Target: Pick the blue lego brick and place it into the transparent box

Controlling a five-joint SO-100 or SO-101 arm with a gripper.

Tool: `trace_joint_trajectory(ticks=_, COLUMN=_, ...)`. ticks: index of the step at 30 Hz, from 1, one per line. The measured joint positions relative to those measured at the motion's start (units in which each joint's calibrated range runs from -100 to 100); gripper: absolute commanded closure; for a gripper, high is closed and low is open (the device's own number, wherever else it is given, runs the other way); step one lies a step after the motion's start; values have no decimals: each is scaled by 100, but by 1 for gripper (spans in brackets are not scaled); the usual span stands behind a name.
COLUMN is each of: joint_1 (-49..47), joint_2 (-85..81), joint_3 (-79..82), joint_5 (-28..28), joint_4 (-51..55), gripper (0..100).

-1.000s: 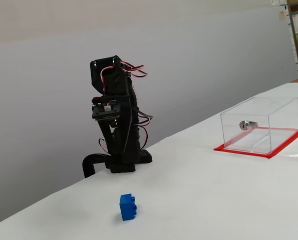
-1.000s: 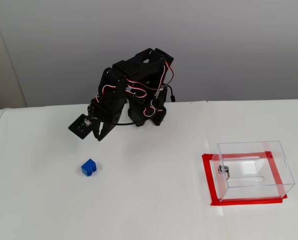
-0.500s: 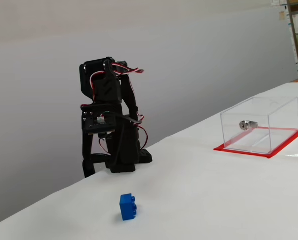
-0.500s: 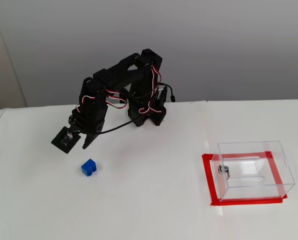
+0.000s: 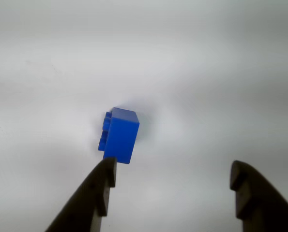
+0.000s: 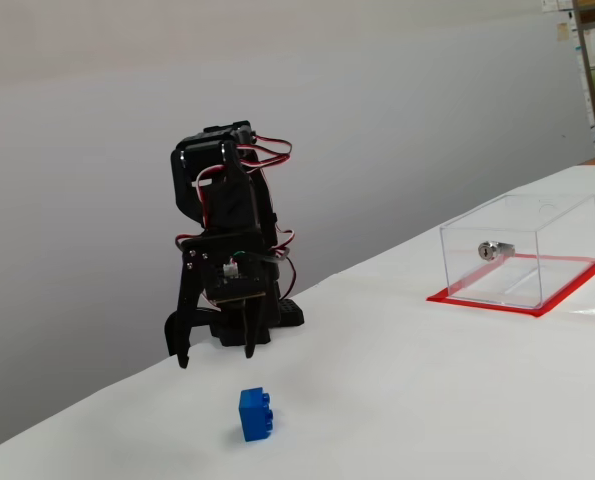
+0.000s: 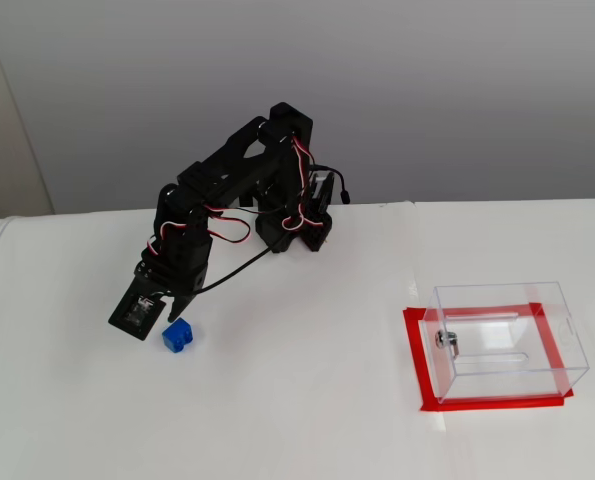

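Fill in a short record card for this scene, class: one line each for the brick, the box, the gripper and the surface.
brick: the blue lego brick rests on the table, studs facing sideways, not held
box: the transparent box stands on a red base sheet, far right in the high fixed view, with a silver lock cylinder on one wall; nothing else seen inside
gripper: the gripper is open, above the brick, which sits off-centre near one fingertip in the wrist view
surface: white table

blue lego brick (image 7: 178, 335): 1 | transparent box (image 7: 507, 340): 1 | arm (image 7: 237, 200): 1
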Motion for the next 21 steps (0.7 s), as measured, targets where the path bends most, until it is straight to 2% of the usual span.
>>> trace_joint_trajectory(ticks=14, joint_1=0, joint_2=778, joint_3=0, joint_5=34, joint_4=-420, gripper=73)
trace_joint_trajectory(ticks=21, joint_1=-299, joint_2=896, joint_3=-9, joint_5=34, joint_4=-437, gripper=74)
